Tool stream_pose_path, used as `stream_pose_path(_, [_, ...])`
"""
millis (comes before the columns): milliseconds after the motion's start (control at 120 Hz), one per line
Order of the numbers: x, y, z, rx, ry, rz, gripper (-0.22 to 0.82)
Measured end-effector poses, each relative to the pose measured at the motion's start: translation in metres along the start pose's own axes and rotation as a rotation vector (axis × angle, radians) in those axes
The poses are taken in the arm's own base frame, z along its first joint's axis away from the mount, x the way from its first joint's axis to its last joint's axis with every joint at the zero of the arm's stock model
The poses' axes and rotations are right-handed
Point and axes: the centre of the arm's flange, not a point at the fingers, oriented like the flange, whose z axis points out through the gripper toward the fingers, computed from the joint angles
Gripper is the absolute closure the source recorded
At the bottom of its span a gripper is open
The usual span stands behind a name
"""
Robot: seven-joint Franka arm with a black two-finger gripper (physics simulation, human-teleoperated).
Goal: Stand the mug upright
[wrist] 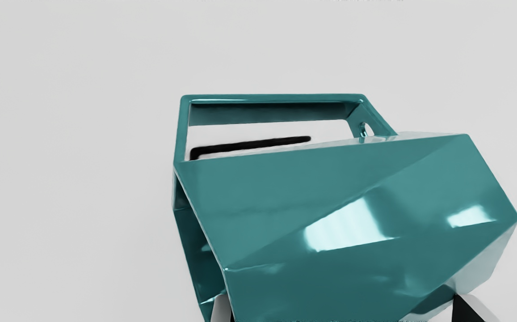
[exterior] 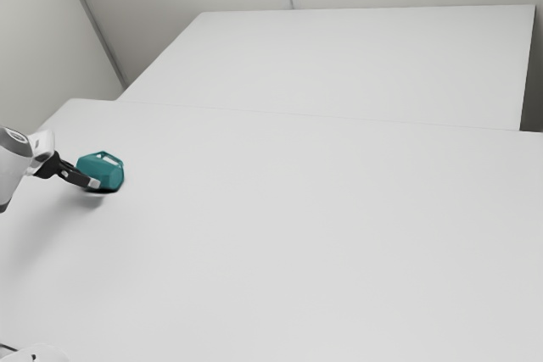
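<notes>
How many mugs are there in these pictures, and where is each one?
1. The teal mug is at the gripper, toward the exterior view's left, tipped on its side. Another one behind the mug or the arm could be hidden.

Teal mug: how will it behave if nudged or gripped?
The mug is probably stiff, given its crisp edges. Its glossy surface, with bright reflections, may be slippery. It would likely resist free rolling: the body is flat-faceted and the handle juts out.
</notes>
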Motion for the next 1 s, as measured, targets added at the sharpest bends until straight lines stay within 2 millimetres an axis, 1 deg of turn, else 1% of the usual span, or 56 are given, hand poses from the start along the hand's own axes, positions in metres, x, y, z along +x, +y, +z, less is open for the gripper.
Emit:
stream_pose_path(67, [0.000,-0.001,0.000,0.000,0.001,0.002,0.12])
stream_pose_path(142, [0.005,0.000,-0.001,0.002,0.006,0.011,0.19])
stream_pose_path(217, [0.013,0.000,-0.002,0.004,0.013,0.024,0.31])
stream_pose_path(308, [0.019,0.001,-0.004,0.008,0.019,0.035,0.48])
stream_pose_path(392, [0.028,0.001,-0.007,0.014,0.028,0.047,0.59])
stream_pose_path(467, [0.035,0.002,-0.010,0.019,0.033,0.059,0.65])
stream_pose_path(608, [0.054,0.008,-0.017,0.033,0.039,0.092,0.73])
stream_pose_path(825, [0.077,0.019,-0.035,0.058,0.044,0.127,0.76])
stream_pose_path(900, [0.090,0.031,-0.044,0.068,0.035,0.147,0.77])
stream_pose_path(1000, [0.107,0.048,-0.061,0.081,-0.016,0.184,0.78])
